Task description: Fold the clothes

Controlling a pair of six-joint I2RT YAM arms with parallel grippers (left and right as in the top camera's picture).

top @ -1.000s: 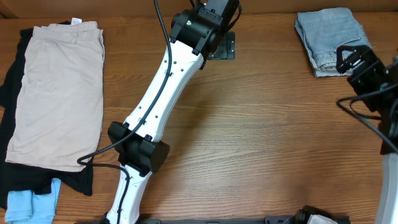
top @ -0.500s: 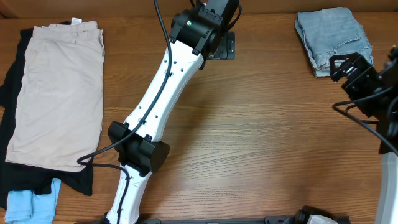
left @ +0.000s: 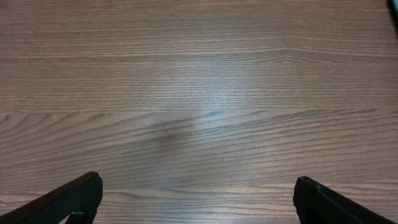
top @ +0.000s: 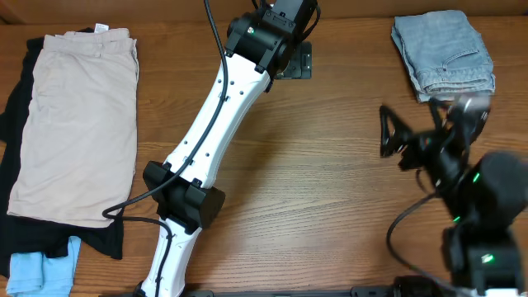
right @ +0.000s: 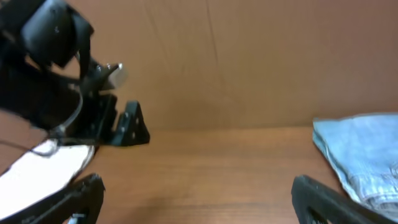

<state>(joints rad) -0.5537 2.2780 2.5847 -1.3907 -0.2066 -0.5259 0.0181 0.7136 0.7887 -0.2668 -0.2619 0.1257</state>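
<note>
The right gripper (right: 196, 198) is spread wide and holds nothing; its two dark fingertips (right: 84, 190) sit at the bottom corners of the wrist view with bare wood between them. In the overhead view it is blurred, hanging over the open table (top: 330, 181) a little short of the denim shorts (top: 443, 54) and clear of them. The left gripper (left: 199, 193) is likewise parted and empty, looking down on plain wood grain near the far edge, with its arm stretched across the middle of the table.

The denim shorts lie at the far right corner as a compact folded bundle, which reads as one garment finished and set aside (though how neat the underside is cannot be told). Across the table at the left edge the beige shorts (top: 78, 124) lie flat and unfolded on top of a black garment (top: 12, 115), with a small light-blue piece (top: 37, 272) at the pile's near corner.

The step in hand looks like the gap between garments. The next move probably calls for a gripper to reach the left pile, pinch the beige shorts at one edge without catching the black cloth beneath, and draw them to the open centre for folding.
</note>
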